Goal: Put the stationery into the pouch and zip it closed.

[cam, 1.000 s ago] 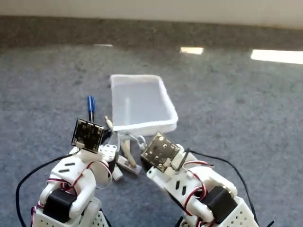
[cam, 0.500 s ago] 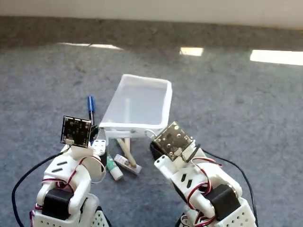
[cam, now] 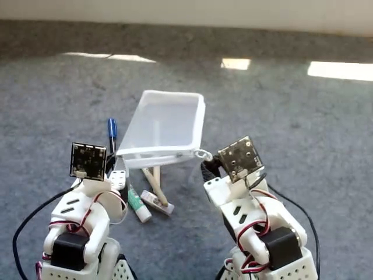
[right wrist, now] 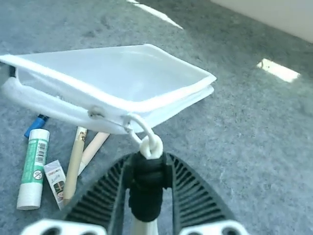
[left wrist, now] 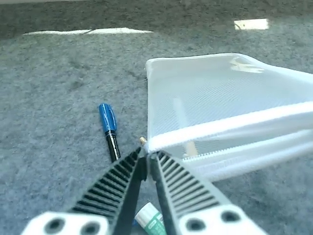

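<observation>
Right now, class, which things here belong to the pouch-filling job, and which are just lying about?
For the job: pouch, zip pull, blue pen, glue stick, wooden pencils, small packet, left gripper (fingers shut on pouch corner), right gripper (fingers shut on zip pull).
Lying about: black cable, grey carpet.

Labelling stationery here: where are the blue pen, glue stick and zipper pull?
blue pen [left wrist: 106,116], left wrist view, on its blue cap.
glue stick [right wrist: 33,166], right wrist view, on its labelled barrel.
zipper pull [right wrist: 150,145], right wrist view, on its white knob.
</observation>
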